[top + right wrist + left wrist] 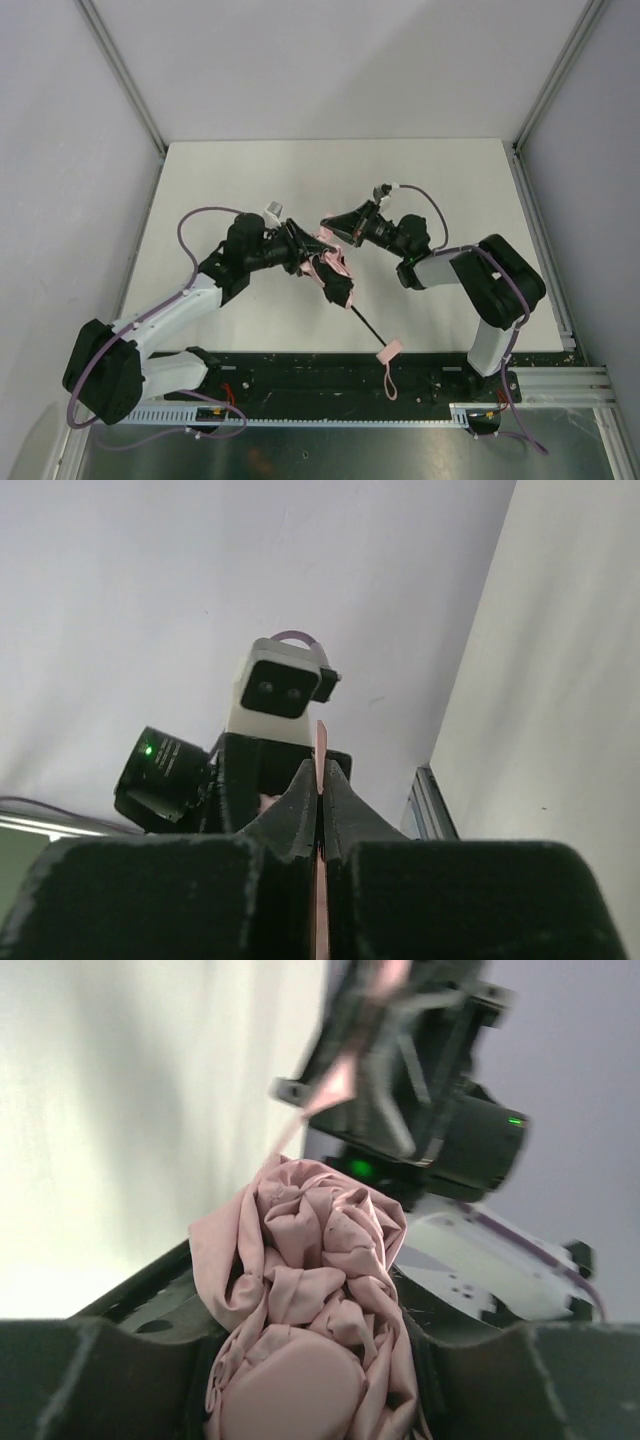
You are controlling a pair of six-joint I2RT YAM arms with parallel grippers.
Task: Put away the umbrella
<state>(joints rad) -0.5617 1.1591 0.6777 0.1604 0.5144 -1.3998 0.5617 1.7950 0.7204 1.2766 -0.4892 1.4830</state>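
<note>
the umbrella (335,272) sits mid-frame in the top view, over the table (250,180). the left gripper (300,252) grasps its bunched pink fabric (310,1290). the right gripper (330,232) is clenched on a thin pink strip (320,742) of it. the black shaft (365,325) slants lower right to the handle (389,351).

The umbrella (330,268) is folded, pale pink fabric crumpled in my left pincer (300,252) above the bench (250,180); its thin black shaft (365,325) slants down toward me to the pink handle (389,351), strap (391,380) trailing.
</note>
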